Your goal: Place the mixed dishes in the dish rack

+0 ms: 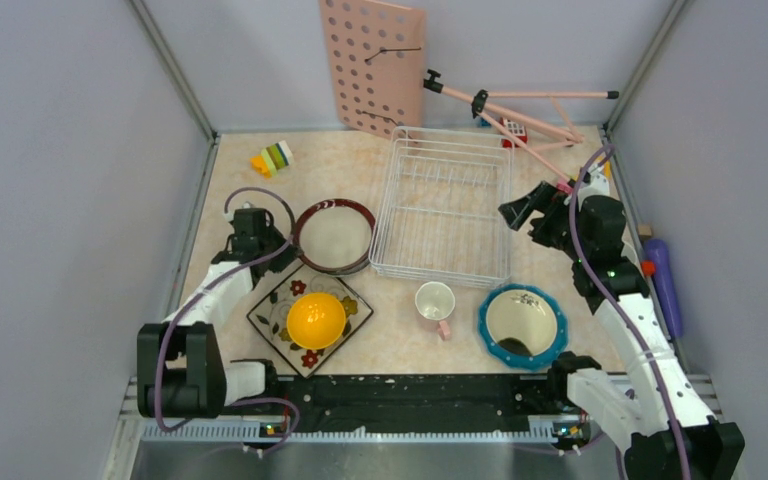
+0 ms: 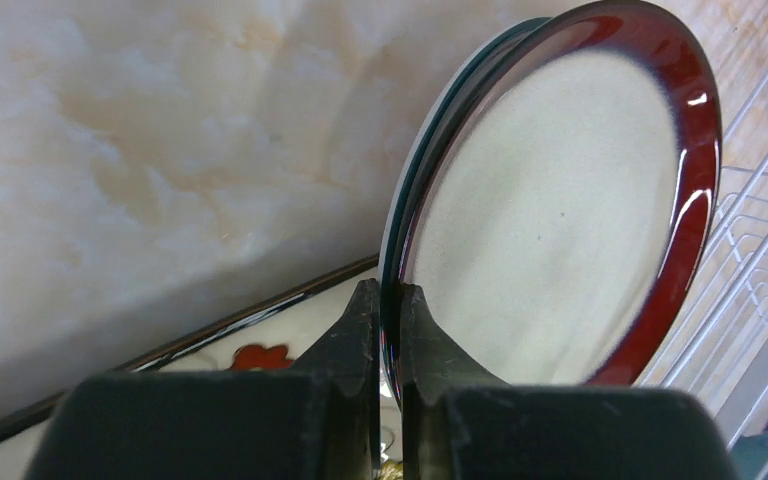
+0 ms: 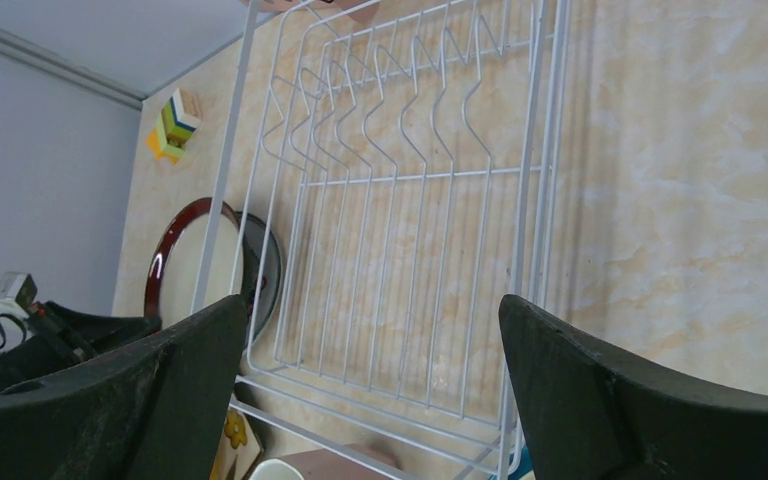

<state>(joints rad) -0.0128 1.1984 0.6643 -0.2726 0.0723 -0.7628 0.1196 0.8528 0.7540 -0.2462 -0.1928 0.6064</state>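
My left gripper (image 1: 278, 243) is shut on the near-left rim of the brown-rimmed round plate (image 1: 334, 235). In the left wrist view the fingers (image 2: 388, 300) pinch the rim, and the plate (image 2: 560, 200) stands tilted up off the table. The white wire dish rack (image 1: 443, 205) holds no dishes. My right gripper (image 1: 520, 212) hangs open at the rack's right side, and through its jaws (image 3: 375, 320) I see the rack (image 3: 400, 200). The yellow-orange bowl (image 1: 316, 319) sits on the square floral plate (image 1: 270, 318). The pink cup (image 1: 435, 302) and the teal dotted dish (image 1: 522, 322) rest in front of the rack.
A pink pegboard (image 1: 375, 65) leans on the back wall, and a pink tripod (image 1: 520, 110) lies behind the rack. Toy blocks (image 1: 272, 158) sit at the back left. A purple object (image 1: 663, 285) lies by the right wall. Grey walls enclose three sides.
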